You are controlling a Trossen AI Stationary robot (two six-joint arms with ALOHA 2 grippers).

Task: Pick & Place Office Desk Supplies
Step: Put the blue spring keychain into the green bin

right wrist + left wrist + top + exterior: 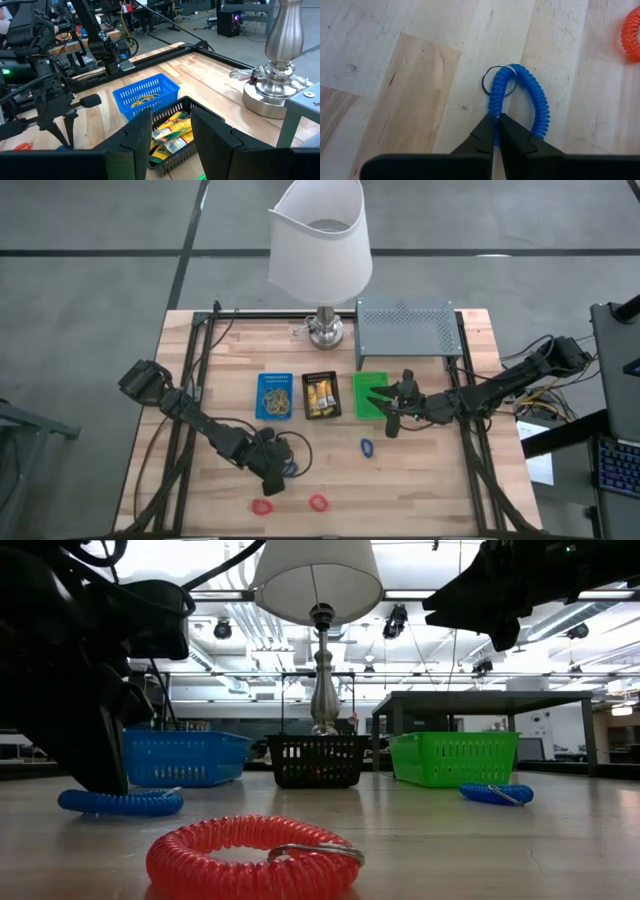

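Observation:
My left gripper (272, 472) is down at the table's near-left part, shut on a blue coiled ring (520, 100) that carries a small metal key ring (499, 81). A second blue ring (367, 447) lies flat near the middle. Two red coiled rings (262, 506) (318, 503) lie flat by the near edge. My right gripper (171, 120) hovers open above the green tray (370, 394), touching nothing. Yellow packets (170, 132) lie in the black tray (321, 395); tan rubber bands (142, 100) lie in the blue tray (274, 396). My left gripper pinches one side of the blue ring's coil (495, 120) between its two fingers, coming from above and pointing down. The rest of the loop and its metal key ring lie flat on the wood (120, 802).
A white-shaded lamp (322, 330) stands at the far edge beside a grey perforated metal shelf (405, 330). The three trays sit in a row in front of them. Bare wood lies between the trays and the rings near the front edge.

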